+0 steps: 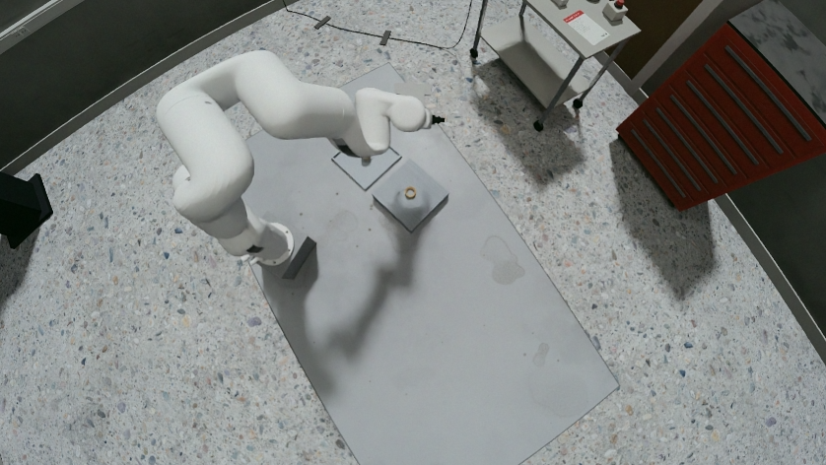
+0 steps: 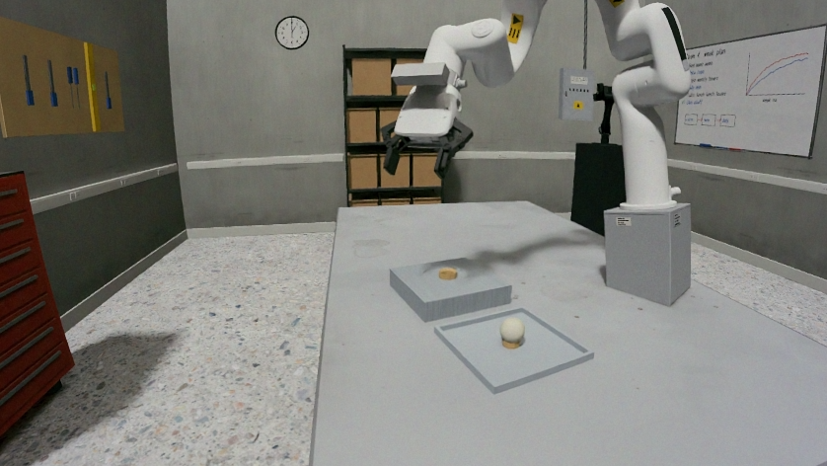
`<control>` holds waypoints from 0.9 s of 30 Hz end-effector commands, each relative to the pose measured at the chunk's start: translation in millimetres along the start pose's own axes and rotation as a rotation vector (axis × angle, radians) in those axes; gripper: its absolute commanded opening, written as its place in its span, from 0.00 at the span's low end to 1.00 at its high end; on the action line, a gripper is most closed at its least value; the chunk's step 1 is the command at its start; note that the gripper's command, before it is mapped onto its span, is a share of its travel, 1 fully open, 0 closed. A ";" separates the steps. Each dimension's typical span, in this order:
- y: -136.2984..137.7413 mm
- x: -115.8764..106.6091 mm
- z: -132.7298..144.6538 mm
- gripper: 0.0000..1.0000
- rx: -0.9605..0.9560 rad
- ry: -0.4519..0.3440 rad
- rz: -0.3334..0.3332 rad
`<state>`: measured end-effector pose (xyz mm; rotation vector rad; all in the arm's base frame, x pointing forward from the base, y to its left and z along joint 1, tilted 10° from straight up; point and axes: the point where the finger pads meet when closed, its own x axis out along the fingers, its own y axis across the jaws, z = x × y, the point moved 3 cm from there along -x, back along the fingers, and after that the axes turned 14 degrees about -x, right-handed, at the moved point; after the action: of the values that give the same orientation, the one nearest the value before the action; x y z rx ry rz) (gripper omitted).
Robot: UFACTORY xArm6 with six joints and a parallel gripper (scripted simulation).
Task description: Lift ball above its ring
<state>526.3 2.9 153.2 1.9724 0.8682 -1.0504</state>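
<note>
A cream ball [image 2: 511,329] rests on a small tan ring [image 2: 511,344] in the middle of a flat grey tray [image 2: 512,347] on the table. In the overhead view the tray [image 1: 366,166] is partly covered by the arm's wrist, and only a sliver of the ball shows. My gripper [image 2: 418,161] hangs high above the table with its black fingers wide open and empty. In the overhead view a black part of the gripper shows past the wrist.
A raised grey block [image 2: 449,287] stands beside the tray, with a second, empty tan ring [image 2: 447,272] on top; it also shows in the overhead view [image 1: 410,192]. The arm's grey base pedestal [image 2: 646,252] stands at the table's side. A red drawer cabinet [image 1: 722,115] and a cart [image 1: 554,45] stand on the floor.
</note>
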 end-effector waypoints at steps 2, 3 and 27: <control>1.5 -1.3 -1.4 1.00 -0.001 0.002 0.004; 1.5 -1.3 -1.4 1.00 -0.001 0.002 0.004; -44.0 39.0 -8.4 1.00 -0.195 -0.114 -0.120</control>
<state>520.1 17.2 136.4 1.8727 0.9243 -1.0608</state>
